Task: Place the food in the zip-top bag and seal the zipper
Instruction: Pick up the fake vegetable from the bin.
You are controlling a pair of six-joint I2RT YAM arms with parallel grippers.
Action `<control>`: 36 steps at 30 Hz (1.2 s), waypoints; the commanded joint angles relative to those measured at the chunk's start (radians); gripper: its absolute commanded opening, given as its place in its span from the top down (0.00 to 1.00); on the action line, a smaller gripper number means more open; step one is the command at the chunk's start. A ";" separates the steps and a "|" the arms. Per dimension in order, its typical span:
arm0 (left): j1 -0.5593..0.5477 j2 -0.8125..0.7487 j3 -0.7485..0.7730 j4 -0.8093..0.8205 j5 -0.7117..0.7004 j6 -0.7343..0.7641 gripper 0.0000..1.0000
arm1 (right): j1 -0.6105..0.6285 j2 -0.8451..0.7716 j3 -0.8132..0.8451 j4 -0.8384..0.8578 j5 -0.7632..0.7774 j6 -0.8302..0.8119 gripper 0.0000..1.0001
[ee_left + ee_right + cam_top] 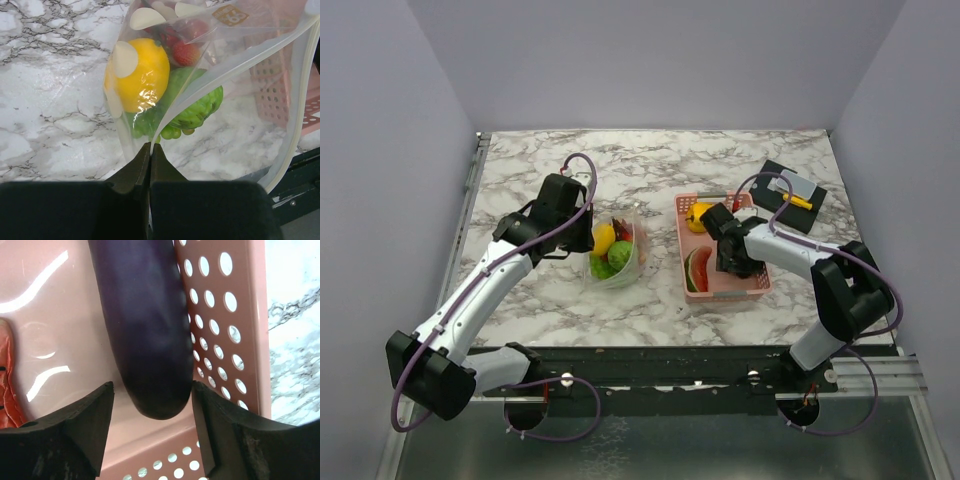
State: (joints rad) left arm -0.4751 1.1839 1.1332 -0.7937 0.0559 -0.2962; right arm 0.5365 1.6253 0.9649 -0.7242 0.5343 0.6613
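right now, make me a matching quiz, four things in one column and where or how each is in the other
1 round yellow plastic lemon
2 long purple plastic aubergine
3 red plastic watermelon slice
4 left gripper

a shut on clear plastic zip-top bag
b between open fingers of right gripper
c inside the bag
d loose in pink perforated basket

Pairs: 1-c, 2-b, 3-d, 4-a

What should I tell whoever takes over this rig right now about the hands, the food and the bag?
Left hand: shut on the zip-top bag's edge, mouth open.
Right hand: open, straddling the purple vegetable in the pink basket.
Done: yellow fruit, green pieces and strawberry are bagged.
Left: purple vegetable, watermelon slice and yellow piece in the basket; then seal the zipper.
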 commanded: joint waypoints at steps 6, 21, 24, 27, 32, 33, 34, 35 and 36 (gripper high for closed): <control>0.003 -0.021 0.032 -0.018 -0.013 0.009 1.00 | -0.011 0.012 -0.042 0.071 0.082 0.000 0.55; 0.003 -0.020 0.050 -0.029 -0.018 0.004 1.00 | -0.010 -0.151 -0.007 0.005 0.030 -0.031 0.99; 0.003 -0.019 0.057 -0.031 -0.023 0.004 1.00 | -0.012 -0.203 0.028 -0.029 -0.005 -0.049 0.99; 0.003 -0.014 0.064 -0.032 -0.025 0.005 1.00 | -0.011 -0.259 0.066 -0.055 -0.062 -0.073 0.99; 0.003 -0.004 0.080 -0.032 -0.024 0.005 1.00 | -0.010 -0.350 0.131 -0.068 -0.215 -0.150 0.99; 0.003 -0.002 0.084 -0.032 -0.024 0.004 1.00 | -0.011 -0.370 0.143 -0.063 -0.258 -0.177 0.99; 0.003 0.000 0.087 -0.032 -0.025 0.005 1.00 | -0.011 -0.389 0.155 -0.061 -0.306 -0.194 0.99; 0.003 0.002 0.090 -0.032 -0.027 0.005 1.00 | -0.011 -0.406 0.168 -0.061 -0.347 -0.209 0.99; 0.003 0.004 0.093 -0.033 -0.027 0.006 1.00 | -0.011 -0.423 0.180 -0.063 -0.390 -0.226 0.99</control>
State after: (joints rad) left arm -0.4751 1.1824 1.1839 -0.8135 0.0532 -0.2947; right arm 0.5343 1.2701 1.0882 -0.7605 0.3489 0.5282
